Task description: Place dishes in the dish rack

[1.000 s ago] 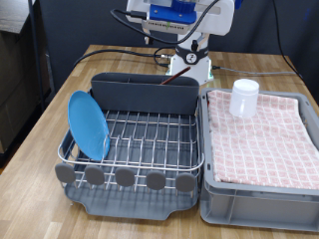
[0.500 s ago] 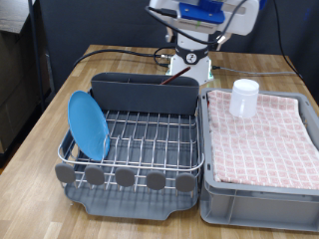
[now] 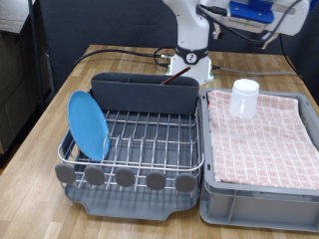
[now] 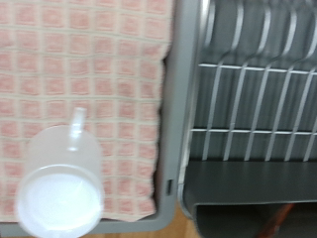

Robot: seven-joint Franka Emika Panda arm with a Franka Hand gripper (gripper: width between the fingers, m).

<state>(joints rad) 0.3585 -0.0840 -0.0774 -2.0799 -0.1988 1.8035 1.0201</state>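
The small white cylindrical cup (image 4: pixel 61 186) looks light, rigid and slippery, best pinched across its rim; the end effector is open.

A white cup (image 4: pixel 61 188) stands on the pink checked cloth (image 4: pixel 89 69) in the grey crate (image 4: pixel 176 129). Beside it is the dish rack (image 4: pixel 253 109) with wire bars.

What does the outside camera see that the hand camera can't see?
Only the exterior view shows the blue plate standing in the dish rack, the wooden table and the robot arm. Only the wrist view shows the cup from above, with its handle. Both show the cup on the pink checked cloth and the rack's wires. The gripper shows only in the exterior view.
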